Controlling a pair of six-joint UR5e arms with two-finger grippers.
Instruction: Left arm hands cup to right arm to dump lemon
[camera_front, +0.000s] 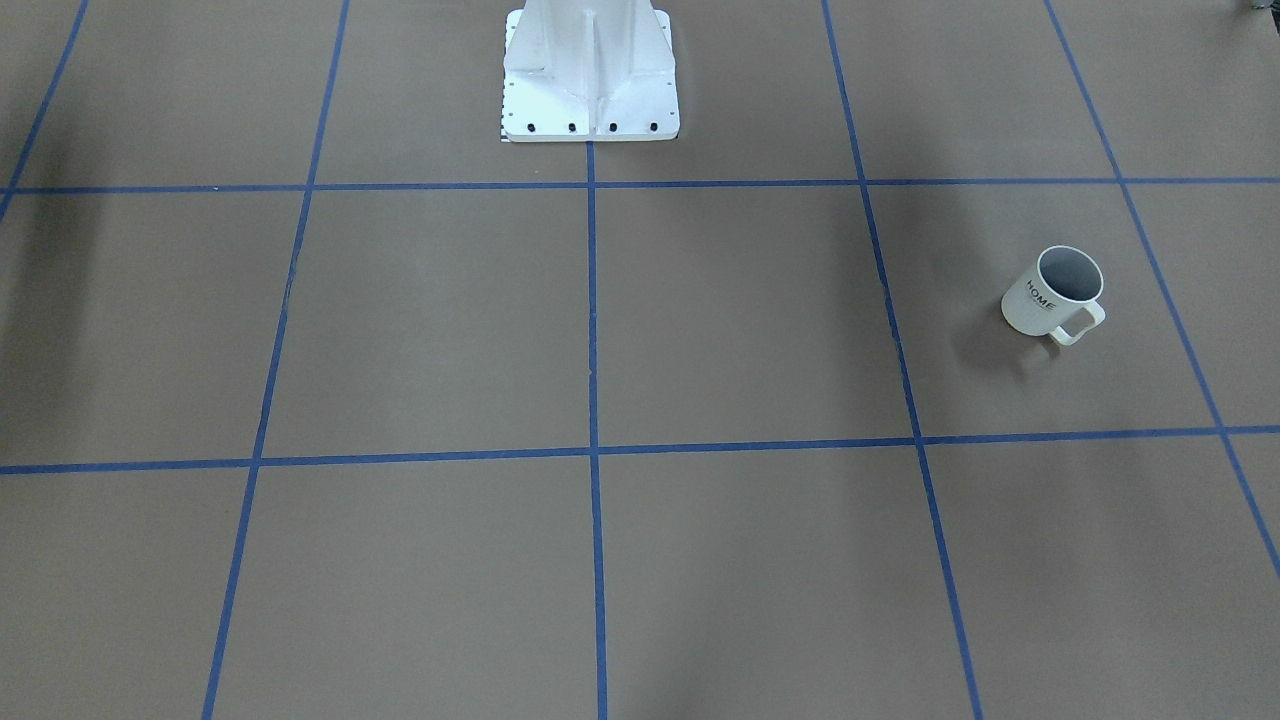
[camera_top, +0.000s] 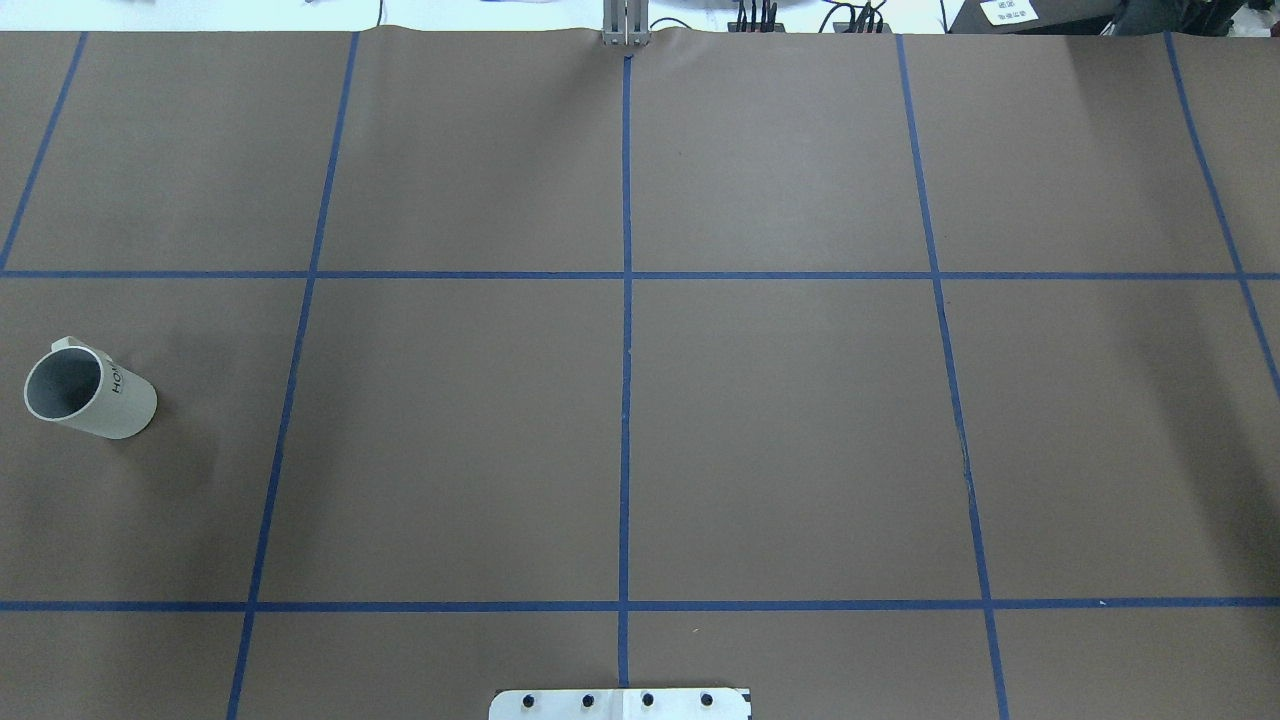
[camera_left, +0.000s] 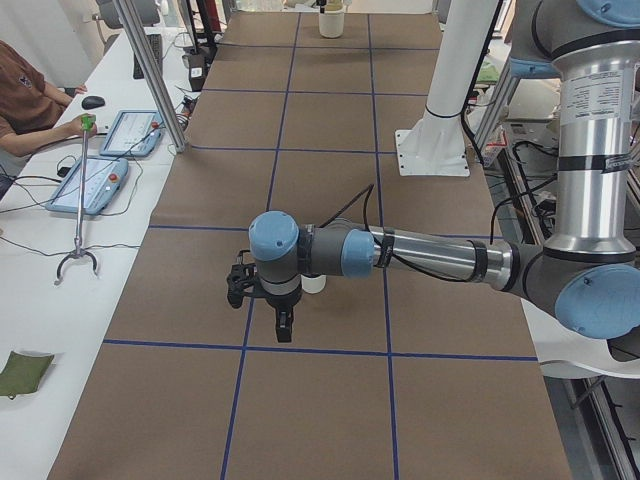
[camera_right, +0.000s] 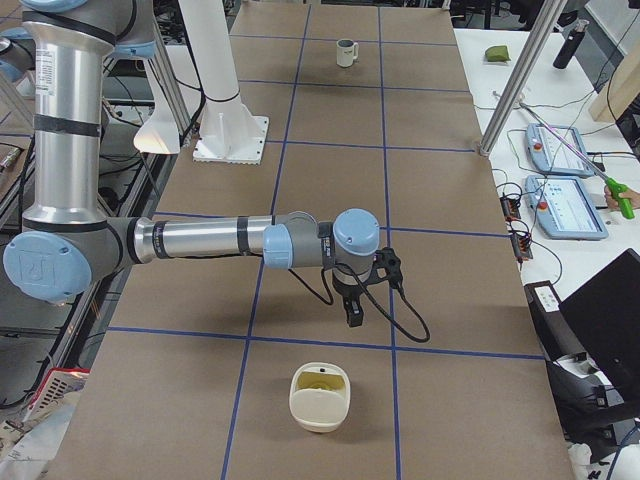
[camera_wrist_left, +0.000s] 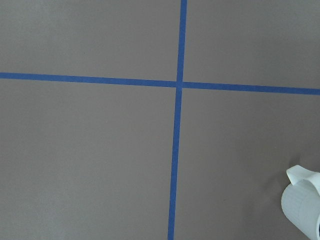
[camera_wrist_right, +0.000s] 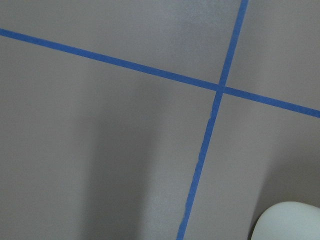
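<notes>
Beyond the wrist of the left arm (camera_left: 430, 258), which reaches high over the tabletop (camera_left: 320, 400), the left pincer (camera_left: 268, 305) points downward. Only the side view shows it, so I cannot tell whether it is released or clenched. The cup (camera_front: 1045, 300) stands upright below that pincer, on the side toward the white pedestal (camera_front: 590, 75), and nothing touches it. From the pedestal it lies out to the robot's left and somewhat forward, with its handle turned away from the pedestal. The side view hides most of it behind the wrist, and the left wrist camera cuts it off at the lower right corner.

The right pincer (camera_right: 352, 310), on the right arm (camera_right: 200, 240), hangs on the pedestal's other side, well apart from the cup; its state cannot be told either. Near it sits a cream container (camera_right: 320, 410) with a yellow-green patch inside, too small to confirm as the lemon (camera_right: 320, 381). The right wrist camera catches only a pale rounded edge.
</notes>
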